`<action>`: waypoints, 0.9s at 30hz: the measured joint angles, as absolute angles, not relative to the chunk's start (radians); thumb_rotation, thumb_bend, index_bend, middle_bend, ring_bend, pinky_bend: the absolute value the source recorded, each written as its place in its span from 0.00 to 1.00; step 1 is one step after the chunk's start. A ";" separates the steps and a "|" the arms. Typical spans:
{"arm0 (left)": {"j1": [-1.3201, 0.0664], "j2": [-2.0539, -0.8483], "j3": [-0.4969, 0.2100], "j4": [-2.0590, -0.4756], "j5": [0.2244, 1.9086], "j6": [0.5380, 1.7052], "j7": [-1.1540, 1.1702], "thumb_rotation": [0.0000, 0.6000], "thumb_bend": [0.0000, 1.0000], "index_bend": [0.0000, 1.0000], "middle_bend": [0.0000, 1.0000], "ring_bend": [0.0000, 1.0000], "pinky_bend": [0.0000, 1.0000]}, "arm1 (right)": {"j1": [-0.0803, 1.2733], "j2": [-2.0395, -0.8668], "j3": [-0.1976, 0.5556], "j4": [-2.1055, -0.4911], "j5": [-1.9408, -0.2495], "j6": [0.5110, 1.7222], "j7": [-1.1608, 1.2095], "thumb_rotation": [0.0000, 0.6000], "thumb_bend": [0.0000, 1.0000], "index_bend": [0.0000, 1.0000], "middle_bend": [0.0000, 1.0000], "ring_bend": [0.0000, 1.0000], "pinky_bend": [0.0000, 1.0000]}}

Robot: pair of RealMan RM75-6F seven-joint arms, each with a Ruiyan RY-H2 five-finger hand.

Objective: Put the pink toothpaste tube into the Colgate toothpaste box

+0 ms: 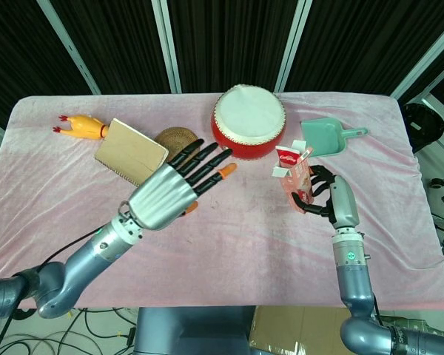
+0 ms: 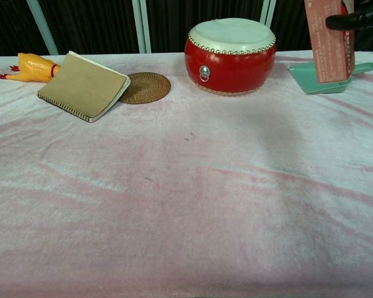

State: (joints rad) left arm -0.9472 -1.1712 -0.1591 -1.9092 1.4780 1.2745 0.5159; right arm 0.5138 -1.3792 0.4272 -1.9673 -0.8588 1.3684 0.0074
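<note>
Bright even overhead light, soft faint shadows, sharp focus, dark backdrop
</note>
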 measured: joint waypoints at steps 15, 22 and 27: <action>-0.546 -1.114 0.061 -1.780 1.576 1.576 0.269 1.00 0.00 0.05 0.01 0.01 0.12 | 0.473 -1.523 0.551 -1.830 -1.035 1.584 0.248 1.00 0.27 0.41 0.37 0.38 0.52; -0.400 -1.162 0.106 -1.632 1.528 1.635 0.126 1.00 0.00 0.05 0.00 0.00 0.10 | 0.462 -1.544 0.550 -1.806 -1.067 1.587 0.270 1.00 0.30 0.33 0.33 0.34 0.51; -0.324 -1.205 0.127 -1.563 1.498 1.644 0.039 1.00 0.00 0.05 0.00 0.00 0.10 | 0.458 -1.553 0.549 -1.810 -1.060 1.581 0.262 1.00 0.39 0.43 0.44 0.46 0.56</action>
State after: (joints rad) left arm -0.3242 -1.2049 0.1267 -1.5629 1.4976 1.6442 0.0390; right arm 0.4579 -1.5532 0.5494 -1.8095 -1.0604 1.5810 0.2619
